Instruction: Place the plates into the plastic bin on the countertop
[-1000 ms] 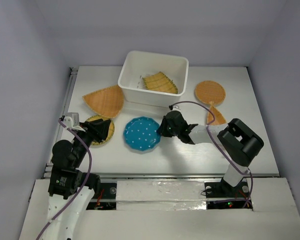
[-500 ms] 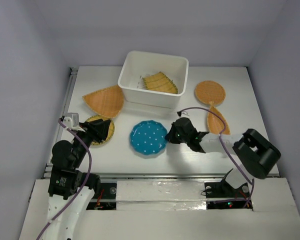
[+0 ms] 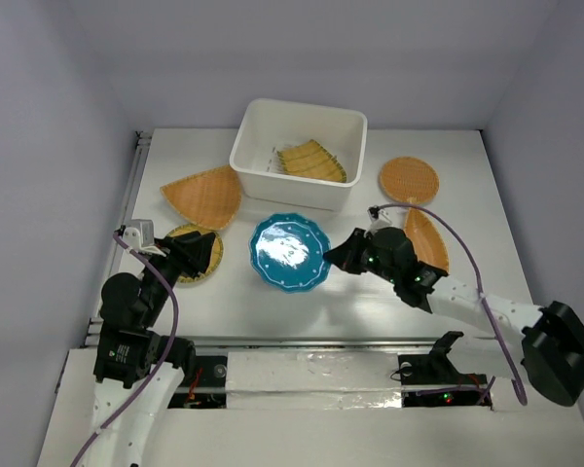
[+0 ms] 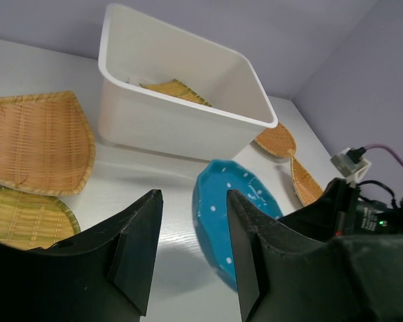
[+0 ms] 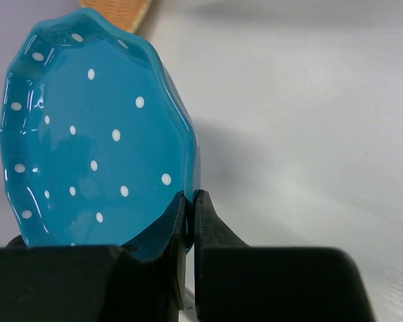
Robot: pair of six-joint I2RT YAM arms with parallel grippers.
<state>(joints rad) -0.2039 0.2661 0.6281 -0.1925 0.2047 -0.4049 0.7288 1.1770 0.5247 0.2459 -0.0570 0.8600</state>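
Dark print on the floor of the bin (image 3: 282, 187) is too small to read. The right arm (image 3: 467, 302) stretches low to the left over the counter (image 3: 234, 306), its fingers (image 5: 183, 228) clenched on the rim of the teal plate (image 3: 287, 253). That plate tilts up just in front of the bin. The left arm (image 3: 131, 302) is folded near its base, its fingers (image 3: 202, 255) spread with nothing between them, over a wicker plate (image 4: 21, 216).
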